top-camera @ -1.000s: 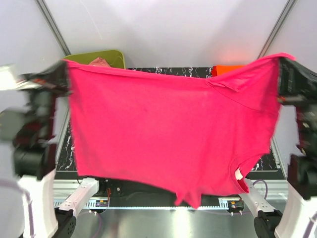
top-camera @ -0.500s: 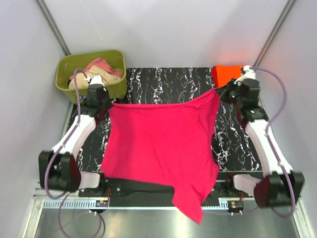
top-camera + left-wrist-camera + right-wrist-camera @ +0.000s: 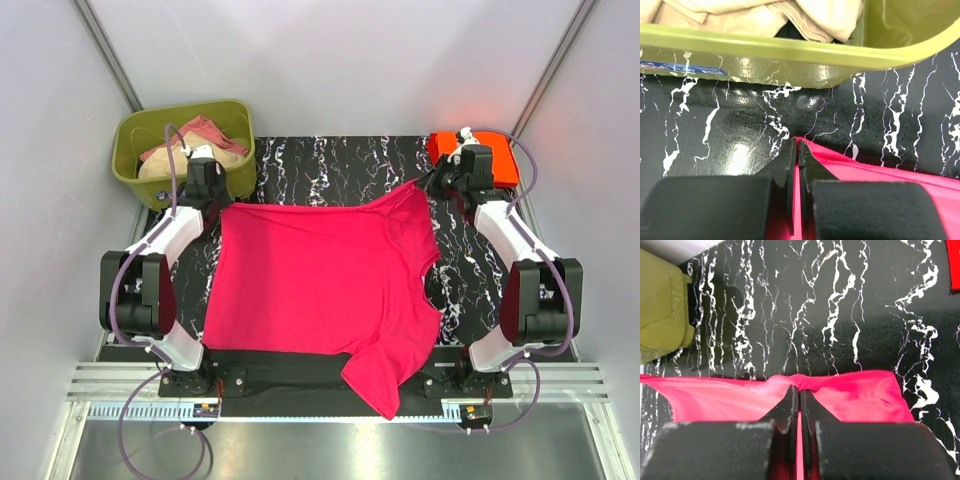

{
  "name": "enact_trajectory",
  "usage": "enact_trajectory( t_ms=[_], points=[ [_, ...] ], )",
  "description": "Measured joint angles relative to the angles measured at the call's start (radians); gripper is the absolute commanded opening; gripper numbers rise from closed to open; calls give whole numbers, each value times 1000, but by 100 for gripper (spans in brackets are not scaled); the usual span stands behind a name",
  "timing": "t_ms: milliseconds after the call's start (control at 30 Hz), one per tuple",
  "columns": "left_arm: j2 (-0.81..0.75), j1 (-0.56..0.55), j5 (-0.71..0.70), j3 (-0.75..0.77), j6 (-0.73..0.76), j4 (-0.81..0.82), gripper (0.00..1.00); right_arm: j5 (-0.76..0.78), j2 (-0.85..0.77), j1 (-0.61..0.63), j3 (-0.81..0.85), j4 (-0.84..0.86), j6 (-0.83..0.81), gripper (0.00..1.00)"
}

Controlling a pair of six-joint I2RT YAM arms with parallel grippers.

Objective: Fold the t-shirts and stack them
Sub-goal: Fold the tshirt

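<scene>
Spreading flat over the table, the pink t-shirt is pinched at its far corners by the closed left gripper and right gripper; the orange t-shirt is seen far right.

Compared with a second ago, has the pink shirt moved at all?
Yes. The pink t-shirt, which hung high and hid most of the green tub, now lies spread on the table, below the tub in the top view.

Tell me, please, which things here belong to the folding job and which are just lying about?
Job: pink t-shirt; orange-red t-shirt, far right corner; left gripper and right gripper, each shut on the pink t-shirt's far edge.
Lying about: nothing; the olive-green tub and the clothes inside it belong to the job too.
</scene>
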Motion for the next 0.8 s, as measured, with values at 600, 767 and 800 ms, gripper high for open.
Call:
enact_trajectory(
  t_ms=[600, 767, 800],
  points=[
    [2, 2, 63, 5, -111, -262, 0, -8, -205, 0, -2, -420, 104, 0],
    [7, 2, 69, 15, -117, -345, 0, -32, -238, 0, -60, -507, 115, 0],
    [10, 3, 70, 18, -117, -360, 0, -32, -242, 0, -75, -527, 115, 0]
  ],
)
